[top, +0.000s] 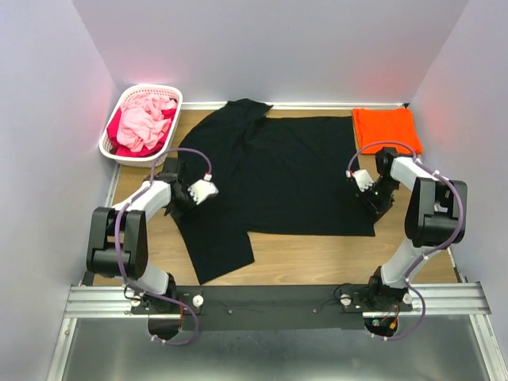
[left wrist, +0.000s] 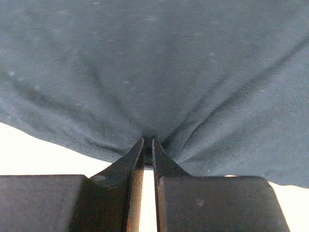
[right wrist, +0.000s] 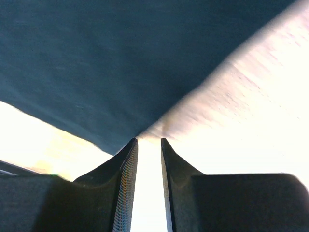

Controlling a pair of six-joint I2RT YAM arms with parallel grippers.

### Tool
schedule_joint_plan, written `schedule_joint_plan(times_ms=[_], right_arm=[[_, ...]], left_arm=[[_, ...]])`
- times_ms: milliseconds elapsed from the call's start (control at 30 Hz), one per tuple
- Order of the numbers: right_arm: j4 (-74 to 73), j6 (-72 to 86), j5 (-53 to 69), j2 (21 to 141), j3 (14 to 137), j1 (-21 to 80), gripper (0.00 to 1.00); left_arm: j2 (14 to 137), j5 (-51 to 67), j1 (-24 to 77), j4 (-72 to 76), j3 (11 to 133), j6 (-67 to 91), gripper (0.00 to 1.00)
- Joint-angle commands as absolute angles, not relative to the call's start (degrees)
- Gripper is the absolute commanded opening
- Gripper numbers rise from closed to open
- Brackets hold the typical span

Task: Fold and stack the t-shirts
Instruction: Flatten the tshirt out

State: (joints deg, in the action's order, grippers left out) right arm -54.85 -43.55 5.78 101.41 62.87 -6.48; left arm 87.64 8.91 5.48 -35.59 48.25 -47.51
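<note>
Your left claw point(left wrist: 148, 140) pinches the spread black t-shirt point(top: 294, 175) at its 9 o'clock edge; right claw point(right wrist: 148, 139) narrowly parted at 3 o'clock (grip unclear) — orange t-shirt point(top: 386, 129) lies folded at 2 o'clock on the table point(top: 302, 258)

The large t-shirt point(top: 294, 171) lies spread on the middle of the worktop point(top: 317, 258). The basket point(top: 151, 87), clothes point(top: 144, 123) in it, stands at 11 o'clock; the folded t-shirt point(top: 386, 129) lies at 1 o'clock. The left end effector point(top: 208, 190) is at the large t-shirt's 9 o'clock edge, the right end effector point(top: 361, 181) at its 3 o'clock edge.
</note>
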Motion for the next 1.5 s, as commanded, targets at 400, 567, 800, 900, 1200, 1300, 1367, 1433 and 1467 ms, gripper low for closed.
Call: schedule_joint_plan(times_ms=[400,567,800,900,1200,1300,1367,1433,1467], right_arm=[[-62.2,-36.6,17.8,112.1,85.2,-5.5,0.34],[-58.5,-36.5,15.9,113.2,80.2,-5.1,0.33],[-55.5,-38.3,10.3,112.3,74.6,-5.1,0.33],[-54.4,-39.5,7.7,111.3,71.4,-5.7,0.3],[-54.3,-43.8,3.5,105.6,64.9,-9.0,0.29],[-55.5,-45.3,3.4,103.2,63.8,-9.1,0.29],[-58.7,-46.0,6.7,102.5,66.2,-9.2,0.33],[-61.8,-44.7,10.3,102.7,70.7,-9.8,0.39],[-62.8,-43.8,14.7,103.6,73.4,-10.1,0.43]], left_arm=[[100.1,14.3,5.4,-45.2,75.1,-43.8,0.3],[106.4,13.6,5.4,-41.1,76.1,-41.9,0.31],[105.9,12.9,5.4,-39.3,68.7,-42.1,0.31],[103.2,12.2,5.4,-38.4,63.2,-42.4,0.31],[95.3,10.8,5.5,-38.4,51.3,-44.7,0.31],[92.6,13.0,6.4,-41.5,50.0,-47.1,0.31],[90.4,14.9,7.8,-44.8,49.9,-48.5,0.31],[88.9,18.0,7.8,-46.9,54.0,-50.0,0.34],[88.8,20.9,7.6,-48.5,56.5,-50.2,0.36]])
